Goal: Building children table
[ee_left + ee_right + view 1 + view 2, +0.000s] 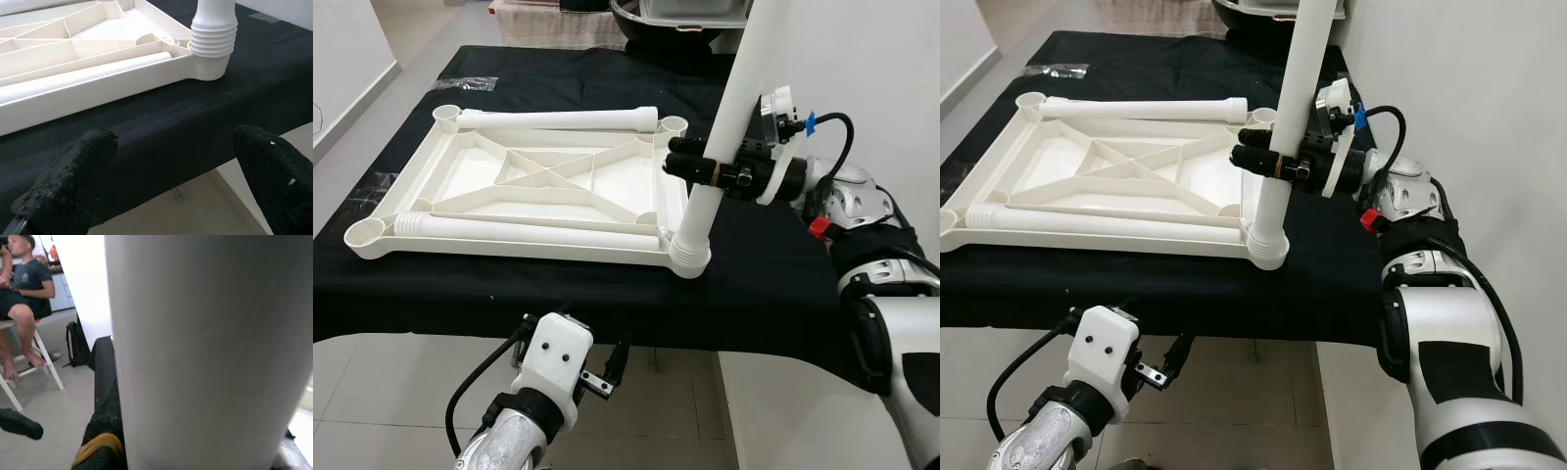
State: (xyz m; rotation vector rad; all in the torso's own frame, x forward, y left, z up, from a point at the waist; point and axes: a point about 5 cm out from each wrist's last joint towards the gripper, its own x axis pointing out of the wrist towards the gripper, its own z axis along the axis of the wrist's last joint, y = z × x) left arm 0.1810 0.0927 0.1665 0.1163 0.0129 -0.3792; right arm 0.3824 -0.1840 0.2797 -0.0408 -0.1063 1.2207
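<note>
A white plastic table top lies upside down on the black-draped table. Two white legs lie flat in it, one along the far side and one along the near side. A third leg stands upright, slightly tilted, with its ribbed end in the near right corner socket. My right gripper is shut on this leg about a third of the way up. My left gripper is open, low in front of the table's near edge, facing that corner socket.
A white wall runs close along the table's right side. Crumpled clear wrap lies at the far left of the cloth. A dark tub stands beyond the table. A person sits on a chair, seen in the right wrist view.
</note>
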